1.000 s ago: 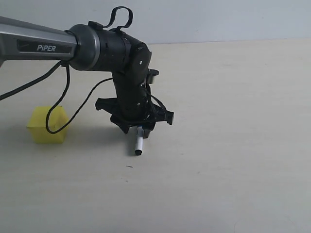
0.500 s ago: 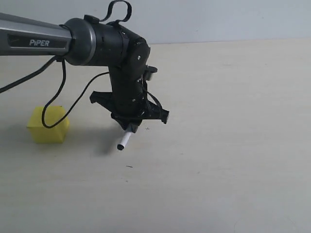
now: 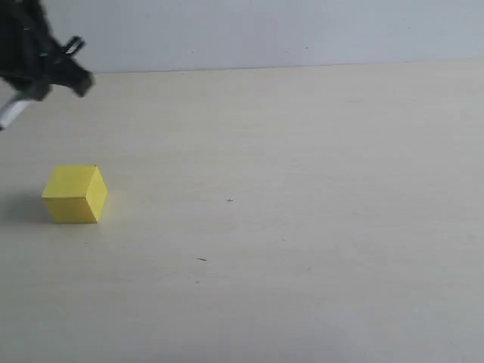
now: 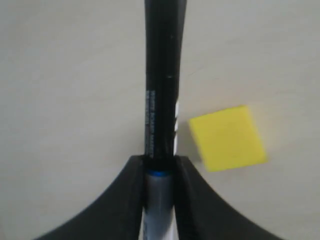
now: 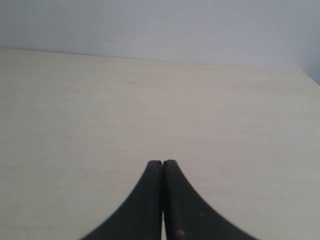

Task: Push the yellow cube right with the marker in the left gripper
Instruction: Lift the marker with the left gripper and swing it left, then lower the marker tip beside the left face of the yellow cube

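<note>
One cube (image 3: 74, 195) sits low on the left of the table (image 3: 318, 227); bare top runs from its right face to the exterior view's right edge, and back to the wall (image 3: 265, 30); one marker (image 4: 160, 75) is clamped in the left gripper (image 4: 159, 162), raised at that view's top-left corner, well apart from the cube; two grippers in all; the right gripper (image 5: 162, 164) has its fingers pressed together, grasping nothing.
</note>
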Available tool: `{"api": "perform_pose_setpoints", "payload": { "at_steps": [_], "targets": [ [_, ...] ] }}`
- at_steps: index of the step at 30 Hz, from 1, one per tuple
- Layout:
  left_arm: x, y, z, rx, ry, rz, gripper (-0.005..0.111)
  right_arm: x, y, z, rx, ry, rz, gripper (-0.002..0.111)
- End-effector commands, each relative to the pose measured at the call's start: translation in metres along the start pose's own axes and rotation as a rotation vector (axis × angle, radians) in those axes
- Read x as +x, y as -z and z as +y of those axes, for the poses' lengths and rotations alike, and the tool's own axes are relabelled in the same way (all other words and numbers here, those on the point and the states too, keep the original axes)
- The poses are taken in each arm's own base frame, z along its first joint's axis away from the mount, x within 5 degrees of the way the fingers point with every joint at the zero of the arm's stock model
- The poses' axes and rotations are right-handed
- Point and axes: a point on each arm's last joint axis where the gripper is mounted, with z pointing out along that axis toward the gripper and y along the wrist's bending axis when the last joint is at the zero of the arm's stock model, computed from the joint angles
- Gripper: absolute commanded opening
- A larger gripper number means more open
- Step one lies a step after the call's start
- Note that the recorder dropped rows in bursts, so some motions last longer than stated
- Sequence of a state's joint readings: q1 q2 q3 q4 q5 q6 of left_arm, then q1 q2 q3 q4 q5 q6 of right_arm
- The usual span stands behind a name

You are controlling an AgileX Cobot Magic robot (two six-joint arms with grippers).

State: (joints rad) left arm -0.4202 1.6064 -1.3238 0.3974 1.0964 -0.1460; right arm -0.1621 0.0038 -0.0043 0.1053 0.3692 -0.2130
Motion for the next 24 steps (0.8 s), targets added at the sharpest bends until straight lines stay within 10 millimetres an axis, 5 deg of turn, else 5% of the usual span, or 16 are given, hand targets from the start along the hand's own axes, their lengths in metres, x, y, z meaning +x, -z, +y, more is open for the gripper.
{"api": "perform_pose_setpoints", "payload": {
  "at_steps": [1, 5, 10, 18, 24],
  "targets": [
    [0.047, -0.043, 0.066, -0.049, 0.092, 0.041, 0.0, 0.0, 0.0, 0.0, 0.003, 0.003, -0.012, 0.0],
    [0.086, -0.085, 0.086, -0.059, -0.173, 0.156, 0.0, 0.0, 0.0, 0.0, 0.003, 0.003, -0.012, 0.0],
    [0.085, -0.111, 0.079, -0.001, -0.773, 0.127, 0.0, 0.0, 0.0, 0.0, 0.003, 0.003, -0.012, 0.0],
    [0.091, -0.131, 0.07, 0.089, -1.082, 0.156, 0.0, 0.0, 0.0, 0.0, 0.003, 0.003, -0.012, 0.0],
    [0.081, -0.147, 0.067, 0.055, -1.076, 0.034, 0.0, 0.0, 0.0, 0.0, 0.003, 0.003, -0.012, 0.0]
  ]
}}
